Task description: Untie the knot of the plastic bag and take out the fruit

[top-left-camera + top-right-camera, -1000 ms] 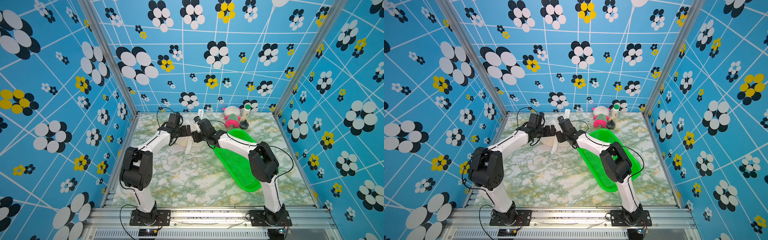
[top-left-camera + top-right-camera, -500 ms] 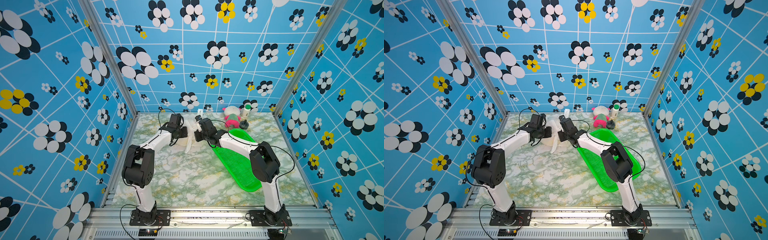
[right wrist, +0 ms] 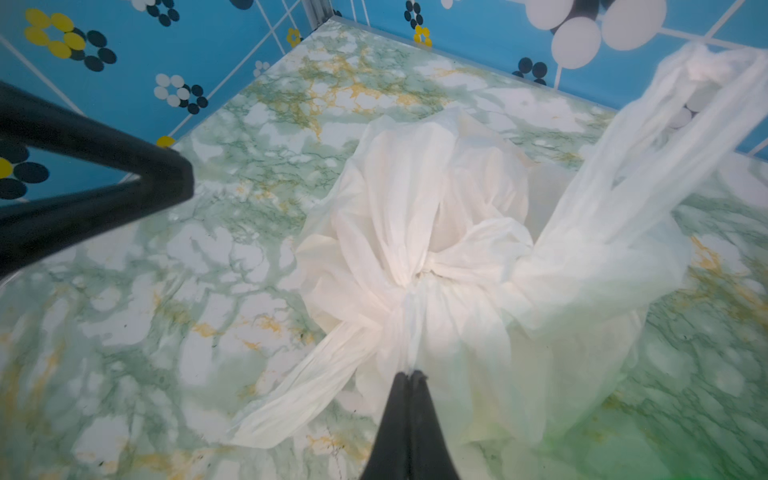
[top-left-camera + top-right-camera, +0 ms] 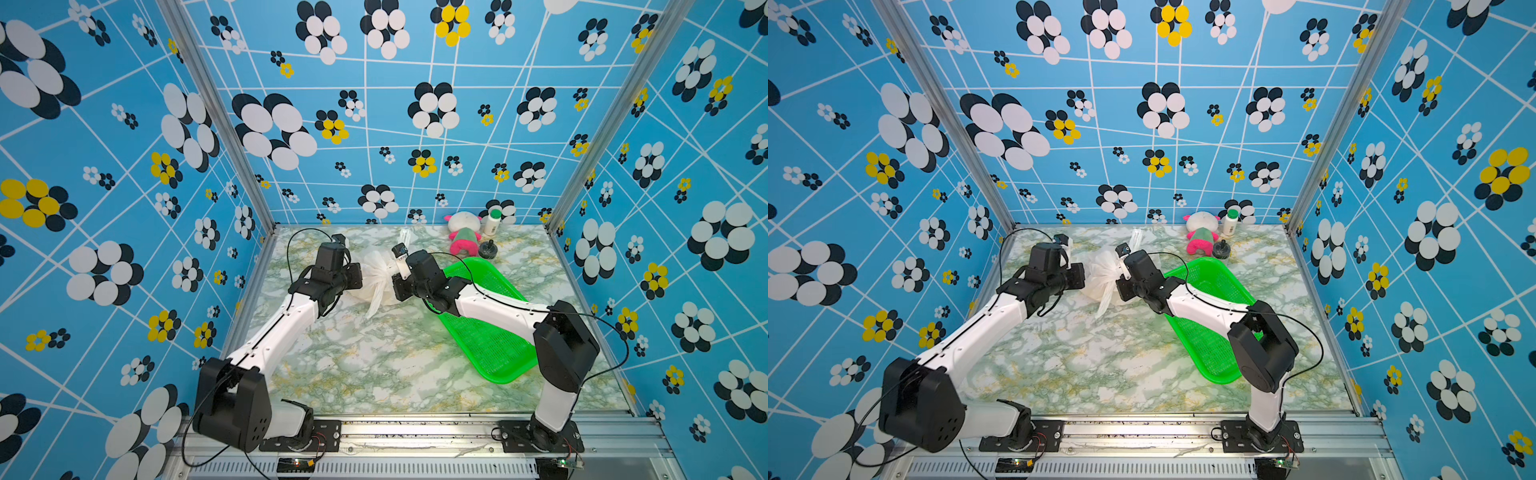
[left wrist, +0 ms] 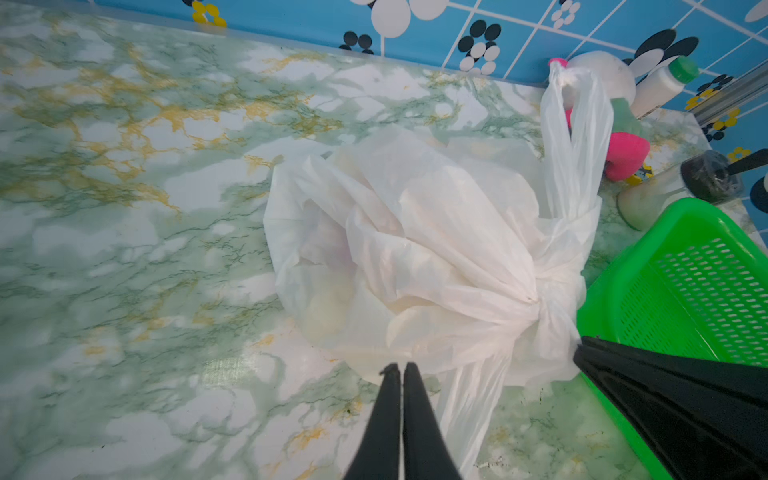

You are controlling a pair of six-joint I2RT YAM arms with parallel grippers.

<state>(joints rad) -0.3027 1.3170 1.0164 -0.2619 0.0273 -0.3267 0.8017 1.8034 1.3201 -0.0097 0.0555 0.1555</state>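
The white plastic bag (image 4: 374,278) (image 4: 1100,276) lies on the marble table between my two grippers. Its knot (image 5: 548,299) (image 3: 419,278) is a tight twist on the side facing the green basket. One handle loop (image 5: 577,137) stands up and a loose strip (image 3: 299,386) trails over the table. The fruit (image 5: 328,309) shows only as faint yellowish shapes through the film. My left gripper (image 5: 401,368) (image 4: 355,276) is shut, its tips empty above the bag's lower edge. My right gripper (image 3: 409,374) (image 4: 395,286) is shut on a strip just below the knot.
A green basket (image 4: 490,345) (image 5: 685,282) lies right of the bag, under the right arm. At the back right stand a pink-and-white plush toy (image 4: 463,235), a white bottle with a green cap (image 4: 493,222) and a small black jar (image 4: 487,249). Blue patterned walls enclose three sides.
Both grippers, open a second ago, have shut. They have shifted slightly toward the near side and stand a little further apart.
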